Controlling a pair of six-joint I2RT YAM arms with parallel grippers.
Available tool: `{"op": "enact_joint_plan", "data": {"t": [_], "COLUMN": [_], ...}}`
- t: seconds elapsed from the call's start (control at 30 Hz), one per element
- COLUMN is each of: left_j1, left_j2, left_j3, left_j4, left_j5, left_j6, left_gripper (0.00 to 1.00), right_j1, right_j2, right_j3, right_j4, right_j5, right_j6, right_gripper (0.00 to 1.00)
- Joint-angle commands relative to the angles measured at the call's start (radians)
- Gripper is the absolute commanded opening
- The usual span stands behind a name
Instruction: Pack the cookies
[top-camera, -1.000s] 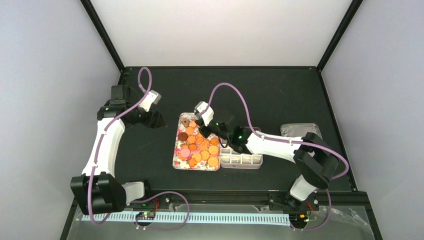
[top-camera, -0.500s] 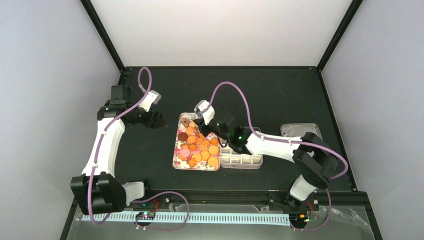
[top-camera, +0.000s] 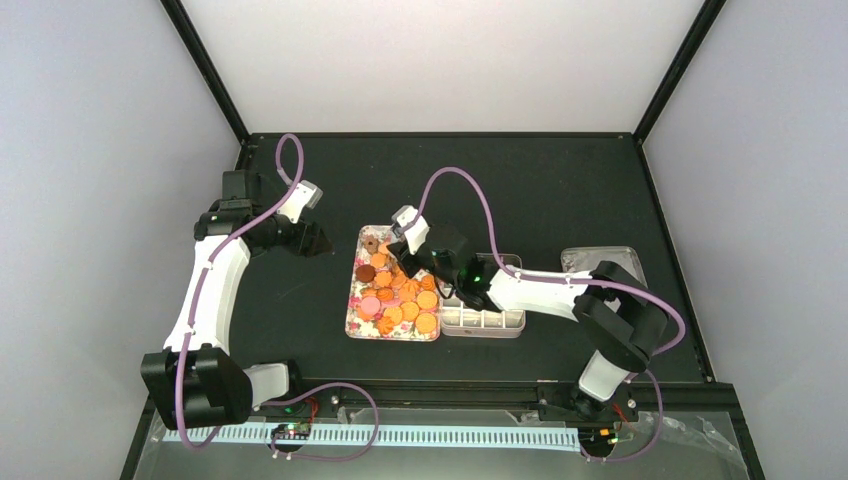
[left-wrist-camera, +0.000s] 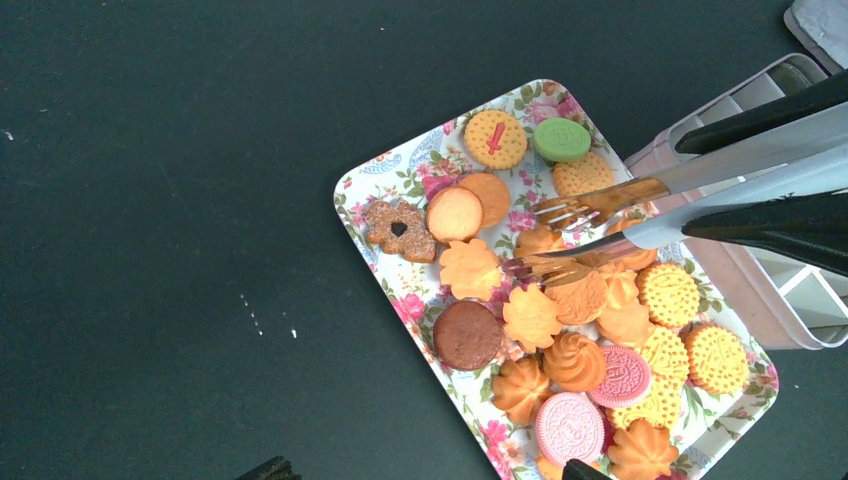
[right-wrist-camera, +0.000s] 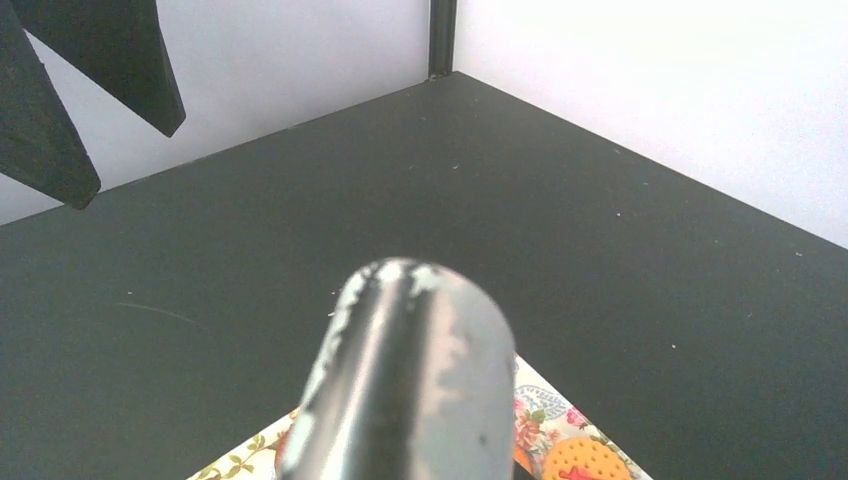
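At 9 o'clock from the tray, well apart from it, the left gripper (top-camera: 308, 239) hangs over the black table (top-camera: 560, 190). Its fingertips (left-wrist-camera: 272, 468) stand wide apart at the bottom edge of the left wrist view and hold nothing.

The flower-patterned tray (left-wrist-camera: 395, 175) lies at the table's middle. The cookies (left-wrist-camera: 530, 318) all sit on it, crowded together and partly overlapping. Most are orange. A green one (left-wrist-camera: 562, 139) lies at the far end, a round brown one (left-wrist-camera: 468, 335) on the left side and two pink ones (left-wrist-camera: 565, 428) towards the near end.

The metal tongs (left-wrist-camera: 610, 197) reach in over the tray from 3 o'clock. Their forked tips are apart, low over the orange cookies at the tray's centre. Whether they touch a cookie cannot be told.

The right gripper (top-camera: 412, 255) is clamped on the tongs, one black finger (left-wrist-camera: 770, 110) outside each arm. In the right wrist view the tongs' rounded end fills the foreground, blurred.

A divided box (top-camera: 483, 321) lies against the tray's edge at 4 o'clock. A shallow metal tin (top-camera: 585, 258) sits further off at 3 o'clock, partly hidden by the right arm.
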Motion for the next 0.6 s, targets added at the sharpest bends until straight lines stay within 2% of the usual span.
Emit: {"op": "enact_joint_plan", "data": {"t": [0.0, 0.23, 0.43, 0.57], "left_j1": [0.009, 0.009, 0.009, 0.010], "left_j2": [-0.019, -0.017, -0.023, -0.022], "left_j3": [0.037, 0.036, 0.040, 0.043], "left_j4": [-0.018, -0.016, -0.018, -0.020], "left_j5": [0.023, 0.032, 0.032, 0.034], "left_j6": [0.017, 0.009, 0.011, 0.011], "left_gripper": [0.71, 0.70, 0.71, 0.71], "right_j1": [0.006, 0.006, 0.002, -0.013], "right_j2": [0.016, -0.020, -0.096, -0.148], "right_j3": [-0.021, 0.011, 0.060, 0.076], "right_j4": [0.004, -0.038, -0.068, -0.084], "right_j5": [0.006, 0.036, 0.055, 0.055], "right_j6": [0.013, -0.036, -0.068, -0.071], "right_gripper": [0.31, 0.09, 0.02, 0.02]}}
